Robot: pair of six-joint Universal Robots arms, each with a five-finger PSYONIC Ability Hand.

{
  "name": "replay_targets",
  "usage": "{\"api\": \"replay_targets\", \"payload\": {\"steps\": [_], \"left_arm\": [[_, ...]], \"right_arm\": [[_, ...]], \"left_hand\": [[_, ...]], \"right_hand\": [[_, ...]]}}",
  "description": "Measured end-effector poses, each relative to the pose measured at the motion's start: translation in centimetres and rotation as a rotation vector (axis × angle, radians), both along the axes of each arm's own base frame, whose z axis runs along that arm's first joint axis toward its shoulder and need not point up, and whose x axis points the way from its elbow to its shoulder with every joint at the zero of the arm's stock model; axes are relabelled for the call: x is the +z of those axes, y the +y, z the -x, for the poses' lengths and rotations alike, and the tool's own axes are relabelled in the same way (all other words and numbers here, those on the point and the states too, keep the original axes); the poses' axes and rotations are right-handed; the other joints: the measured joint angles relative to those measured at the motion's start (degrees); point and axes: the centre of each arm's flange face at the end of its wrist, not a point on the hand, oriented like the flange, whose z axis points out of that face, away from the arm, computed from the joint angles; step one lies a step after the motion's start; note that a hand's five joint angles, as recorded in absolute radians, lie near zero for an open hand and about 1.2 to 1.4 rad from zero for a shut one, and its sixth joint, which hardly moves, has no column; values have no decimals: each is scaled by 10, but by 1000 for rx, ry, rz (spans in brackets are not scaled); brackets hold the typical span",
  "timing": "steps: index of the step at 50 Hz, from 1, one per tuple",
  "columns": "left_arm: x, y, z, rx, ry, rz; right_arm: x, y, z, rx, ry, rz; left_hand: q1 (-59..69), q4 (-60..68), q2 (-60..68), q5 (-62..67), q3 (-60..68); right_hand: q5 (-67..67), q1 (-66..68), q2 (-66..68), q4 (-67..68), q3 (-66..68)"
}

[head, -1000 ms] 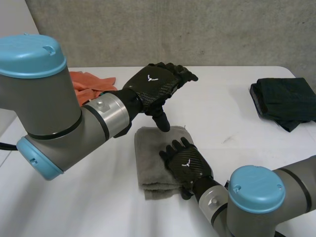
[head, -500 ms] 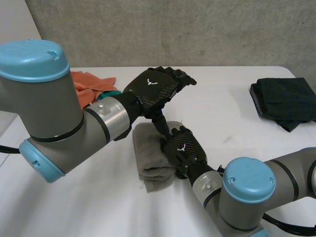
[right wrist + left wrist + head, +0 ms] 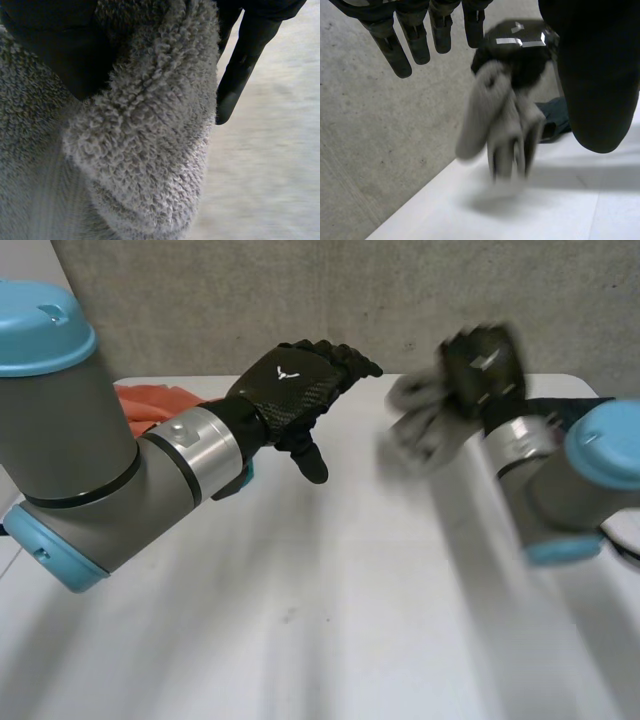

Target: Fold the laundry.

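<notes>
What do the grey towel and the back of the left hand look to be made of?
The towel looks like terry cloth, perhaps cotton: matte grey, with small pile loops all over it. The left hand has a back that looks like a carbon-fibre shell, black with a slight sheen. A fine woven check shows on it, though that could be printed.

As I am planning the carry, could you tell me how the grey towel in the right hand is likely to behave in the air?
Probably floppy: the grey towel droops in loose folds below the right hand. Likely light, since one hand holds it clear of the table. Its looped pile looks grippy, so it should not slip easily.
</notes>
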Motion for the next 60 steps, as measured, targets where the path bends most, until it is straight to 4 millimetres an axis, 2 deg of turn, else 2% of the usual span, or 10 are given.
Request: {"api": "replay_targets", "payload": {"steps": [8,12,18,27,32,38,46,53,59,60], "left_arm": [[5,2,0,-2,8,10],[4,4,0,-6,7,8],[-1,4,1,-9,-1,-5],[-9,4,2,-5,-14,-24],[-10,5,3,-7,-15,-26],[-7,8,4,-13,-11,-19],[1,17,8,-33,2,-2],[21,15,2,8,43,47],[50,-20,-25,228,95,136],[52,-29,-32,273,98,148]], "right_arm": [[33,-97,89,-104,-138,188],[10,-136,135,-130,-130,187],[-60,-174,192,-146,-76,90],[-109,-179,245,-182,-44,-34],[-112,-166,256,-210,-45,-124],[-84,-146,271,-272,-8,-174],[1,-128,301,-486,73,-79],[70,-115,285,-625,107,78],[94,-89,191,-433,118,139],[93,-74,155,-332,128,134]], "left_hand": [[0,0,0,0,0],[0,0,0,0,0],[0,0,0,0,0],[0,0,0,0,0],[0,0,0,0,0],[0,0,0,0,0],[0,0,0,0,0],[0,0,0,0,0],[0,0,0,0,0],[0,0,0,0,0]], "right_hand": [[3,0,0,1,1],[3,0,0,1,1],[3,0,0,1,3],[3,0,0,0,3],[-408,-393,-429,-410,-414],[-505,-463,-539,-566,-542],[-505,-463,-539,-566,-542],[-505,-463,-539,-566,-542],[-505,-463,-539,-566,-542],[-505,-463,-539,-566,-542]]}}
